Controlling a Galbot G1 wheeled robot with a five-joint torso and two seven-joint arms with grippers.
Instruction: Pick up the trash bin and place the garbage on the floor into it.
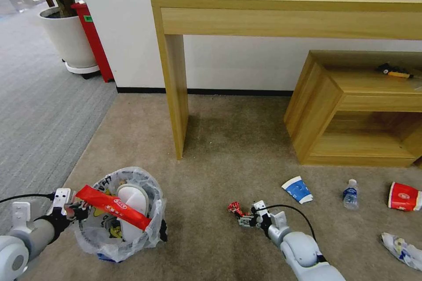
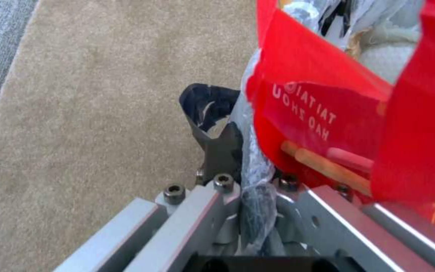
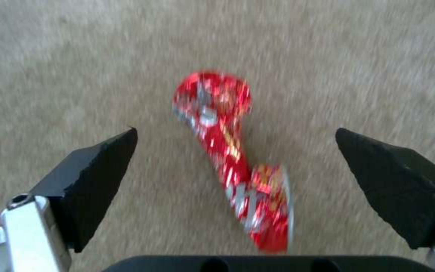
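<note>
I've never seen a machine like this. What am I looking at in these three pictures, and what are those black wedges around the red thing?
A two-armed robot is tidying. The wide picture comes from its head; the others from cameras on its wrists. Its left gripper is shut on the rim of the trash bin, which already holds a white slipper and a long red wrapper. The black wedges are fingers of the open right gripper, low over a crumpled red wrapper on the floor. A cup, bottle and carton lie nearby.

Grey rounded arms, black cables, silver-bracketed right hand (image 3: pixel 238 151) (black wedge fingertips (image 3: pixel 94 177)).
</note>
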